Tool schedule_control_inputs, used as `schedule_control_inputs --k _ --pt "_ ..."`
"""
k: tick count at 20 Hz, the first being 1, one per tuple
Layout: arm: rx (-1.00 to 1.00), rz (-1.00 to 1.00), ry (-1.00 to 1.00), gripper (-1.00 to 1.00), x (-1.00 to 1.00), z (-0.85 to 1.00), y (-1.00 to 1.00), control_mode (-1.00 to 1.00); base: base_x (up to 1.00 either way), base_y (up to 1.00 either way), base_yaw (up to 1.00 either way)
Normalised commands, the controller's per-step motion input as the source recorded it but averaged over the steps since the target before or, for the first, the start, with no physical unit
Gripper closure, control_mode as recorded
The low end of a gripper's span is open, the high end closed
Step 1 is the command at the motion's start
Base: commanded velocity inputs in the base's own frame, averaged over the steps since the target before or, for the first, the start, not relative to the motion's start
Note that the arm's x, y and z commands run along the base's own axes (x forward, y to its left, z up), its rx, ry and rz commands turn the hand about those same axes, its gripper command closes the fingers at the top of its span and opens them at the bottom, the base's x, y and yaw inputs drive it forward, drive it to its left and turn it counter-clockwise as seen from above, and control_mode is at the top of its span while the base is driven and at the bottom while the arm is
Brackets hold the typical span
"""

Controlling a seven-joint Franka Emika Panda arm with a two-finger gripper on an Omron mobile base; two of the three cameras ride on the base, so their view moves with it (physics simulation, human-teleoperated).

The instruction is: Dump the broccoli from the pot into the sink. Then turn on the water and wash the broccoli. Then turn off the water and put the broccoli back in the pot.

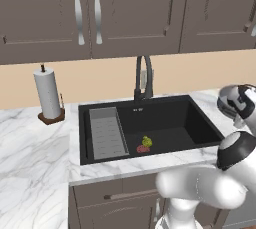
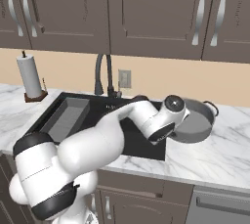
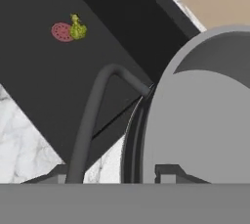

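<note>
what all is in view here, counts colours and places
broccoli: 1, yellow-green, on the sink floor touching the disc
disc: 1, red, round, sink floor
sink: 1, black, set in the counter
tray: 1, grey ribbed, left end of the sink
faucet: 1, dark arched, behind the sink
pot: 1, grey, upright on the counter at the sink's right edge, looks empty
paper towel: 1 roll, white, on a brown stand, counter left of the sink
outlet: 1, pale, wall behind the faucet
counter: white marble, around the sink
cabinets: brown, silver handles, above and below
arm: 1, white with dark joints, reaching to the pot
gripper: 1, dark, open around the pot's rim by its handle
</note>
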Motion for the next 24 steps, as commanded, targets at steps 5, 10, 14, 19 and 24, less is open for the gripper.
schedule_control_inputs --k 5,10,14,19,24 --pt "-0.03 -0.09 0.18 1.00 0.30 -0.24 -0.33 -1.00 0.00 0.00 0.00" --pt "0.00 -0.02 0.13 1.00 0.34 -0.17 -0.35 -1.00 0.00 0.00 0.00" --pt "0.00 0.00 0.07 1.00 0.13 -0.13 -0.36 -1.00 0.00 0.00 0.00" --pt "0.00 0.00 0.01 1.00 0.00 -0.19 -0.32 -1.00 0.00 0.00 0.00" --pt "0.00 0.00 0.01 1.00 0.00 -0.28 -0.18 -1.00 0.00 0.00 0.00"
